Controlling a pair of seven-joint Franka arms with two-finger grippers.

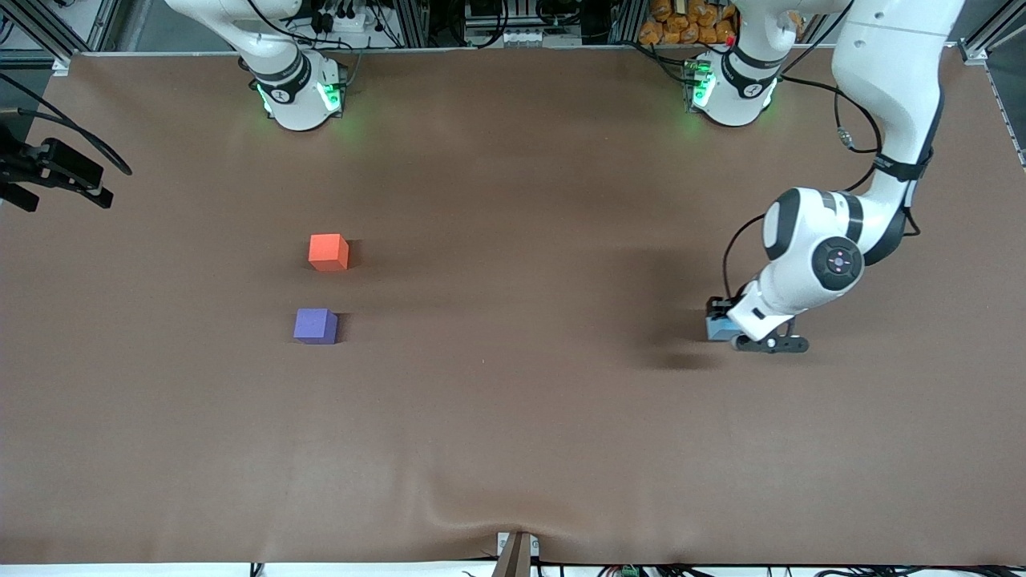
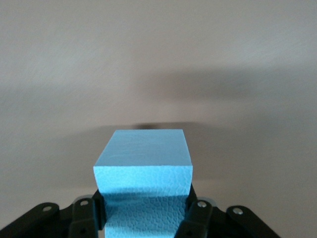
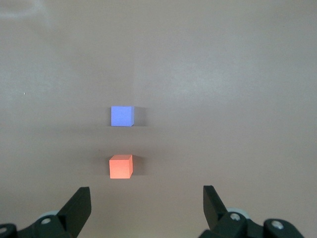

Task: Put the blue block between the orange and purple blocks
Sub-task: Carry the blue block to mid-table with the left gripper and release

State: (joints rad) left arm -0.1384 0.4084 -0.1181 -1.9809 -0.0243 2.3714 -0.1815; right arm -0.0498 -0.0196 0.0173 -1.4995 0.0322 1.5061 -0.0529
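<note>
**Blue block gripped at the left arm's end; gap lies toward the right arm's end**

Your left end effector (image 1: 733, 330) is raised above the table (image 1: 513, 449), fingers (image 2: 195, 215) clamped on the blue block (image 2: 142, 163). The wrist view shows both pads pressing its opposite side faces. The block looks like matte foam with a fine pebbled grain and crisp edges; a cube, so no long axis to mind.

The target gap sits well apart, toward the right arm's end. The orange block (image 1: 329, 252) lies farther from the front camera and the purple block (image 1: 315, 326) nearer, so the gap between them looks about one cube wide. Expect a tight fit.

Your right end effector (image 3: 146, 208) waits with its jaws spread wide, holding nothing, hanging above that pair.
</note>
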